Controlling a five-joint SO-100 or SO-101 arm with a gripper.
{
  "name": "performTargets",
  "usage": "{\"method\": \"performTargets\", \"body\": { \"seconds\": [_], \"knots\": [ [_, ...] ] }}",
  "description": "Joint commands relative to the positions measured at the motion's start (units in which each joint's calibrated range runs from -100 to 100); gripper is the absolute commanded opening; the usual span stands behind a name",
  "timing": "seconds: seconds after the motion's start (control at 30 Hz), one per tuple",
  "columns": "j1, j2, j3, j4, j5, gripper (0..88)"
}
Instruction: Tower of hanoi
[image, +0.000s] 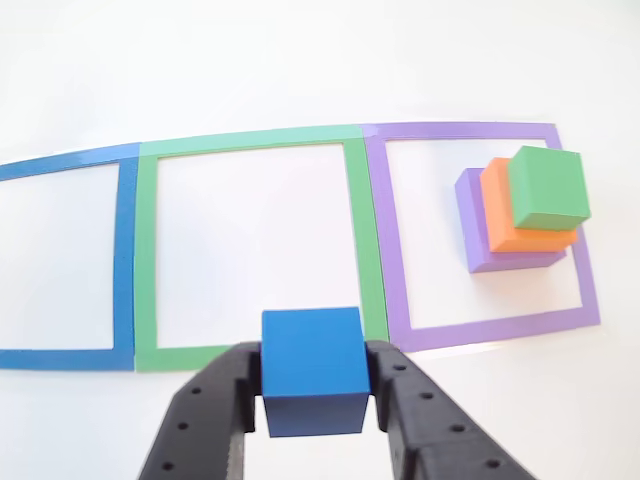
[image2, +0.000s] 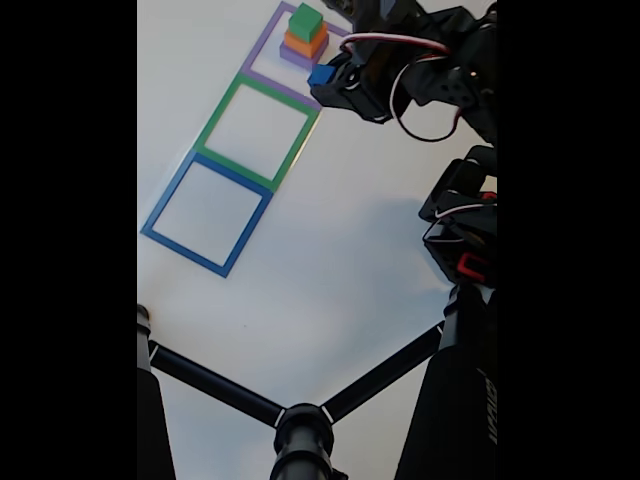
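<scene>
My gripper (image: 312, 385) is shut on the blue cube (image: 312, 370), holding it above the near edge of the green square outline (image: 250, 245). In the fixed view the blue cube (image2: 321, 75) sits at the tip of the black gripper (image2: 325, 82), just right of the purple outline (image2: 262, 50). A stack stands inside the purple outline (image: 480, 230): the purple flat block (image: 478, 255) at the bottom, the orange block (image: 505, 225) on it, the green block (image: 547, 188) on top. In the fixed view that green block (image2: 305, 21) tops the stack.
A blue square outline (image: 70, 260) lies left of the green one on the white table; both hold nothing. In the fixed view the arm's black body (image2: 460, 220) fills the right side and a black tripod (image2: 300, 430) crosses the bottom.
</scene>
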Motion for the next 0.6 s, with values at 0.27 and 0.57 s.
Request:
{"method": "performTargets", "body": {
  "seconds": [0.27,0.57],
  "knots": [
    [-3.82,13.93,32.16,-60.08,0.36,1.9],
    [-3.43,35.24,38.62,-92.96,0.36,2.0]
  ]
}}
